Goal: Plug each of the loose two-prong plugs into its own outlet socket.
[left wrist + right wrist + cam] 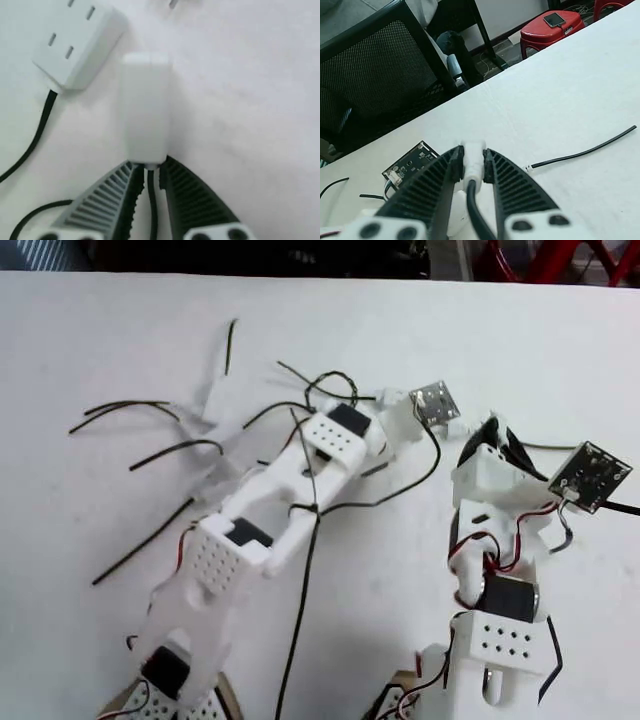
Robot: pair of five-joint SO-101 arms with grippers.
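Left wrist view: one plug, one outlet

Tabletop: white, matte.
Chair: black mesh back, beyond the tabletop's far edge.
Stool: red, on the floor.
On stool: small dark slab, possibly a phone.

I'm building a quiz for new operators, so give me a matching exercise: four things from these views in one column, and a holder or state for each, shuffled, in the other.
1. outlet block
2. plug beside the outlet block
3. plug near the circuit board
4. loose black wire

A. held by the right gripper
B. visible slots empty
C. held by the left gripper
D. lying free on the table

Pairs: 1-B, 2-C, 3-A, 4-D
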